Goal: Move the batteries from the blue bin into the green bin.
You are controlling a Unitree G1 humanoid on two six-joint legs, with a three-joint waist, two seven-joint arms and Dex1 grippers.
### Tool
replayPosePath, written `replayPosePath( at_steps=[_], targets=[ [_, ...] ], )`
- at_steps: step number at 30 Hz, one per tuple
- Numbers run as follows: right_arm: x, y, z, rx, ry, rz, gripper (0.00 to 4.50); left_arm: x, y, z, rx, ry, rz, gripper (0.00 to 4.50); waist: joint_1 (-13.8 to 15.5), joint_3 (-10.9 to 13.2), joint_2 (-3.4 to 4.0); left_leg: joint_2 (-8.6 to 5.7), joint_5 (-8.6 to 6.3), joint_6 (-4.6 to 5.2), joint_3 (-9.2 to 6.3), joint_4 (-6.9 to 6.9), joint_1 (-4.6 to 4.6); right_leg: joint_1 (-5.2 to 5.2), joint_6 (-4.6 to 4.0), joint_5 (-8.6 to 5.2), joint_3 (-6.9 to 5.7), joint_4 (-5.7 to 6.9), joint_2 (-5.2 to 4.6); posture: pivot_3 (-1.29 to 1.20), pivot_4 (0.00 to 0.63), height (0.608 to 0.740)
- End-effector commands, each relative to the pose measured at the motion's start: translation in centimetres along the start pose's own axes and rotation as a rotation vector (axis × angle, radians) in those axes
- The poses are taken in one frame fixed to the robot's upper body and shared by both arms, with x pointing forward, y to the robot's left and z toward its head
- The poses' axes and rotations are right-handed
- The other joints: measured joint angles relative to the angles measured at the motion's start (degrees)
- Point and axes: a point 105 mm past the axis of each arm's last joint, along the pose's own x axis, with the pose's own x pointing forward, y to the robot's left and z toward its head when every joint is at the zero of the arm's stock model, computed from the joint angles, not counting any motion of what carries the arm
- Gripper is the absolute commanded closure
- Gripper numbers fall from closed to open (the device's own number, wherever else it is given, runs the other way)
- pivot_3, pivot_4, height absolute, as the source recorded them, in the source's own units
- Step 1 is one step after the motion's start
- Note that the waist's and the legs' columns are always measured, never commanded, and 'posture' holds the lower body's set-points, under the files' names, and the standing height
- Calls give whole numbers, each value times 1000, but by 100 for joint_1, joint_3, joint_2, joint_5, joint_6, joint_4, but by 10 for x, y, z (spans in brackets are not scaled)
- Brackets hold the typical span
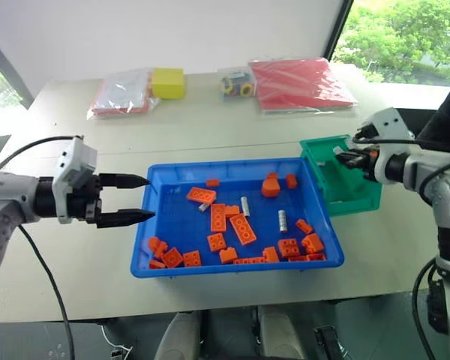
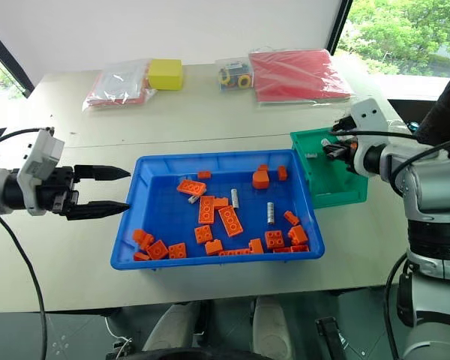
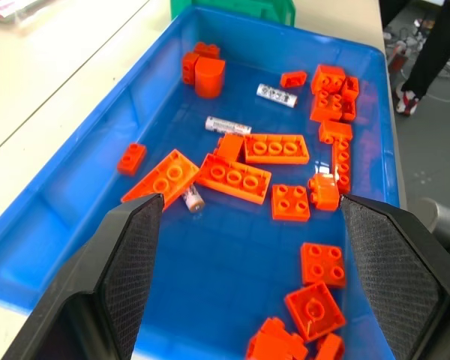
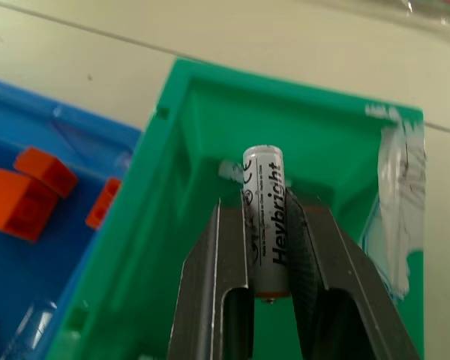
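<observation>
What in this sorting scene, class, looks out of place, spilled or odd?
Nothing is spilled or damaged. The one mismatch: silver batteries lie loose among orange bricks in the blue bin. The right gripper holds a battery over the green bin. The left gripper hangs open by the blue bin.

The blue bin (image 1: 172, 176) is glossy moulded plastic, as is the green bin (image 4: 210, 120). The battery (image 4: 264, 217) has a smooth silvery metallic sleeve with black print. Orange bricks (image 3: 232, 176) inside the blue bin look like shiny plastic. The bench (image 1: 210, 127) is matt, pale.
</observation>
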Motion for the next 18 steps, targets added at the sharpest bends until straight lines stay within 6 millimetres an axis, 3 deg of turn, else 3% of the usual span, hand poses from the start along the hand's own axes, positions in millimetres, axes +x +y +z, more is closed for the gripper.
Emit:
replayPosePath(
  at_steps=[1,4,6,8,10,12,13,16,18],
  targets=[
    [-1,3,14,-53,-76,1,2992,-2,4,9,42,-14,15,587,-5,0,0,-1,0,0,3,3,0,0,1,0,3,1,0,0,150,735],
    [-1,6,27,-90,-122,7,1544,-2,4,10,44,-16,13,587,13,0,0,-1,0,1,6,7,1,0,1,1,5,2,1,0,150,735],
    [-3,10,43,-125,-173,9,1544,-2,4,10,44,-15,13,587,17,0,0,-1,0,1,6,8,0,0,1,1,5,2,1,0,150,735],
    [-4,39,70,-165,-265,100,1544,-4,3,9,44,-11,18,587,-10,0,0,-2,0,1,6,8,0,0,2,1,6,2,1,0,150,735],
    [-2,79,82,-170,-313,238,1544,-5,3,9,44,-9,20,587,-22,0,0,4,0,1,6,7,2,-2,1,1,9,3,7,0,150,735],
    [5,125,79,-155,-313,391,1544,-5,3,10,45,-9,25,587,-14,-2,-4,26,-1,0,6,3,3,-3,0,1,11,2,26,0,150,735],
    [10,146,73,-144,-296,462,1268,-6,4,10,45,-9,28,587,-3,-3,-6,35,-1,0,5,2,3,-3,-2,0,11,2,32,0,150,735],
    [23,181,59,-164,-247,551,122,-6,3,11,45,-10,32,587,55,-2,-4,41,0,-1,-5,1,-1,-4,-7,2,18,2,52,0,150,735],
    [33,203,50,-186,-216,616,22,-6,2,11,45,-10,31,587,95,-2,-5,36,0,-1,-4,11,-10,-7,-8,3,18,1,50,0,150,735]
  ],
)
